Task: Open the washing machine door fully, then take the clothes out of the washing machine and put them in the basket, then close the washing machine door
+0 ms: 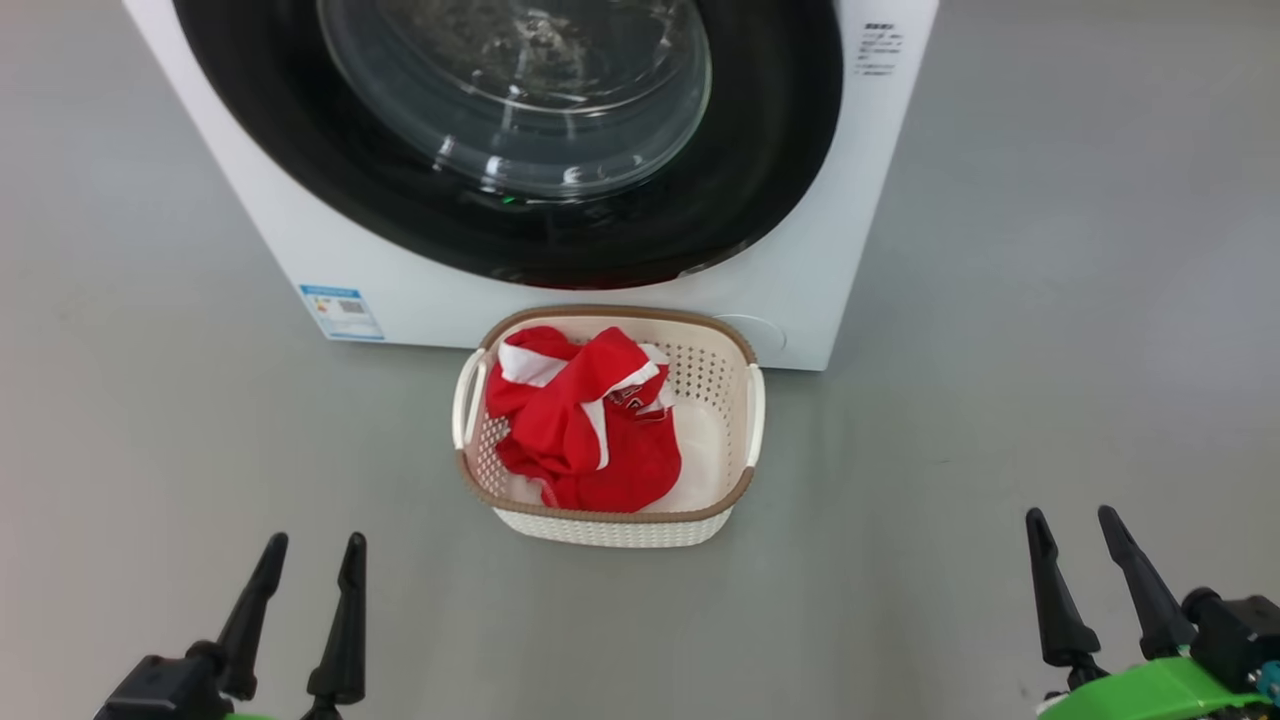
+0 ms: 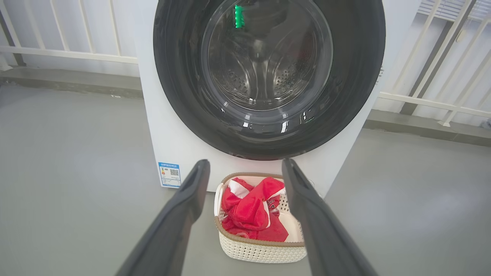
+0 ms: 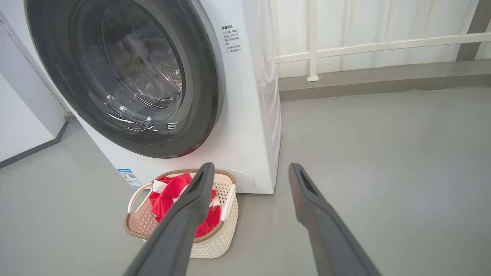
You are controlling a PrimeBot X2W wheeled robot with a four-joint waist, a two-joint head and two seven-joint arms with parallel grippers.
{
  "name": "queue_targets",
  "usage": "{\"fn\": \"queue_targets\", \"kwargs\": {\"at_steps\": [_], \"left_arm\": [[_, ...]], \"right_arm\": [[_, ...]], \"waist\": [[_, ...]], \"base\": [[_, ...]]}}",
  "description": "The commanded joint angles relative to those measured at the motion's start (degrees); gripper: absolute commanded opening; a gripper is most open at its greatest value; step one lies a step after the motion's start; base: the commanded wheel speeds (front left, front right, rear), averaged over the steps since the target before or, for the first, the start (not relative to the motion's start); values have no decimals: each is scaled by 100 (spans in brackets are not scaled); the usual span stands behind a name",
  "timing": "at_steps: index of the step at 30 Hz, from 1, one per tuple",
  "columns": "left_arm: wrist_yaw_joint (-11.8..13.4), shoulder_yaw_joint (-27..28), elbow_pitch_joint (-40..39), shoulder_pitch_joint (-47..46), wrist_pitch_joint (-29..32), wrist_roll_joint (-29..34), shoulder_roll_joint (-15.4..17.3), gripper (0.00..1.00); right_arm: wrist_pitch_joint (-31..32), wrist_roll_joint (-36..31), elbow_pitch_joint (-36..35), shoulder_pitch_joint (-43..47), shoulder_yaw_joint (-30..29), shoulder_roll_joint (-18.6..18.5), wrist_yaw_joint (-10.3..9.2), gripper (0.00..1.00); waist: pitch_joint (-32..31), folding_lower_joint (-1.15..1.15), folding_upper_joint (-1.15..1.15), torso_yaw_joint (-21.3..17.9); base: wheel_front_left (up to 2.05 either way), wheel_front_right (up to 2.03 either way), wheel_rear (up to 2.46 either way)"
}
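Clothes (image 1: 585,425), a red heap with white trim, lie in the basket (image 1: 610,530), which stands on the floor (image 1: 1050,300) just in front of the washing machine (image 1: 800,290). Its door (image 1: 515,90) sits shut against the front, with the upper part cut off in the head view. Reflections blur the drum (image 2: 264,73) behind the glass in the head view, but in the left wrist view it looks empty. Print on the blue label (image 1: 342,312) is too small to read. Left gripper (image 1: 315,545) and right gripper (image 1: 1072,520) hang low, well apart from the basket, fingers spread wide and empty. One finger hides part of the basket in the right wrist view.
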Motion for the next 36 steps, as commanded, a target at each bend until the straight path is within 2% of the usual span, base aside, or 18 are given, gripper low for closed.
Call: {"fn": "queue_targets", "kwargs": {"at_steps": [1,18,36], "left_arm": [[3,248,-167,-12,-28,66,108,100],[3,279,-191,182,-28,190,103,100],[3,294,-264,231,-28,167,84,100]], "right_arm": [[-22,-38,-167,14,73,-63,-6,100],[-22,-41,-299,516,-231,21,-6,100],[-22,-54,-336,535,-283,65,-6,100]], "waist": [[-75,0,0,-104],[-264,0,0,-399],[-284,0,0,-426]], "base": [[0,0,0],[0,0,0],[0,0,0]]}}
